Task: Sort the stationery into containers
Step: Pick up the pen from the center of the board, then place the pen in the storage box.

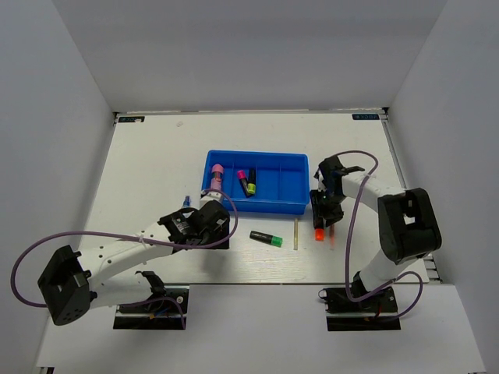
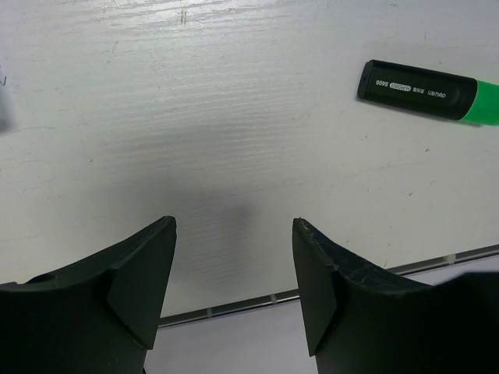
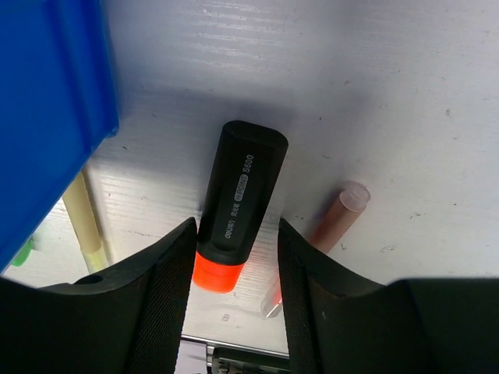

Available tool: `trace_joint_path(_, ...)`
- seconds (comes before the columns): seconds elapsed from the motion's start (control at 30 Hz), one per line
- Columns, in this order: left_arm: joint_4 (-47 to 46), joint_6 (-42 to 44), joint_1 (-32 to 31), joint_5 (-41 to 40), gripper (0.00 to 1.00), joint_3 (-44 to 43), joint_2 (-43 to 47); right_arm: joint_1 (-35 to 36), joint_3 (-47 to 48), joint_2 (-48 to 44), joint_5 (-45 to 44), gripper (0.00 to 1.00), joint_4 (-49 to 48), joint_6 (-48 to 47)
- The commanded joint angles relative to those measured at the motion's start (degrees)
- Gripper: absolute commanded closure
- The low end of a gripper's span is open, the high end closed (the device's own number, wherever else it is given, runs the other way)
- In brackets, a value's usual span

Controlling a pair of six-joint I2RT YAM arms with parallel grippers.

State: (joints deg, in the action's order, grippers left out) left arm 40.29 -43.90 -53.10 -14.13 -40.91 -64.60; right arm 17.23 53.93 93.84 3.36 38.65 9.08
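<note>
**A:** Right claw [image 3: 235, 230] first: fingers apart, straddling the orange highlighter [image 3: 240, 202] flat on the table [image 1: 156, 171]. Sliver of gap showing on one side, so not pinching yet.

**B:** Lowered that way for a reason?

**A:** Probably to close across the narrow body, with the barrel running lengthwise between the fingers. Worth minding the reddish stick [image 3: 335, 222] just beside it, and the pale stick [image 3: 82, 210] near the other side.

**B:** And the left claw [image 2: 234, 234]?

**A:** Spread wide over bare table, holding nothing. Green highlighter [image 2: 421, 92] lying off to one side, well outside the fingers. Likely the next pick for that arm.

**B:** Farther back?

**A:** Blue tray [image 1: 257, 154], close by the right claw, so only a short carry from there. Already holding a pink-ended highlighter [image 1: 217, 175] in the leftmost compartment. In the next one, pink and yellow-green ends [image 1: 246, 182]; hard to tell how many pieces. Nothing visible in the two right-hand compartments.

**B:** About halfway, then?

**A:** Roughly, judging by the five pieces left on the table.
</note>
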Motion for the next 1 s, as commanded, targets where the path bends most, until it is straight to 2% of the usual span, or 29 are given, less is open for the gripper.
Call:
trace_joint_path(0.0, -1.0, -0.7, -0.4, -1.1, 0.28, 0.4, 1.8, 0.2, 1.4, 1.7, -2.6, 0.5, -0.6, 0.8)
trace_joint_path(0.13, -1.4, -1.5, -1.1, -1.3, 0.28, 0.9, 1.2, 0.3, 0.8, 2.7, -5.2, 0.55, -0.5, 2.1)
trace_joint_path(0.17, -1.6, -1.6, -1.3, -1.5, 0.28, 1.0, 1.4, 0.4, 0.6, 2.9, -5.5, 0.62, -0.9, 2.1)
trace_joint_path(0.27, -1.5, -2.2, -1.7, -2.0, 0.28, 1.4, 1.6, 0.4, -0.1, 3.3, -5.4, 0.71, -1.0, 2.1)
trace_joint_path(0.4, -1.7, -2.5, -2.0, -2.0, 0.28, 2.0, 1.7, 0.0, 0.1, 2.5, -4.6, 0.94, -0.8, 1.9)
trace_joint_path(0.47, -1.6, -2.4, -2.5, -2.1, 0.28, 1.9, 1.7, -0.1, 0.8, 0.0, -4.1, 1.0, -0.1, 1.4)
trace_joint_path(0.73, 0.7, -1.6, -3.0, -2.7, 0.28, -0.4, 1.4, -0.4, 2.8, -10.4, 8.5, 1.0, 6.3, -4.2)
trace_joint_path(0.83, 2.0, -1.5, -3.2, -3.4, 0.28, -1.8, 1.5, -0.3, 4.7, -12.1, 17.0, 1.0, 12.3, -10.8)
trace_joint_path(0.87, 2.3, -1.5, -3.1, -3.5, 0.28, -2.0, 1.6, -0.3, 5.1, -12.4, 18.9, 1.0, 15.1, -16.6)
trace_joint_path(0.97, 2.8, -1.5, -3.1, -3.8, 0.28, -2.8, 1.5, -0.1, 8.2, -13.6, 27.3, 1.0, 21.9, -25.2)
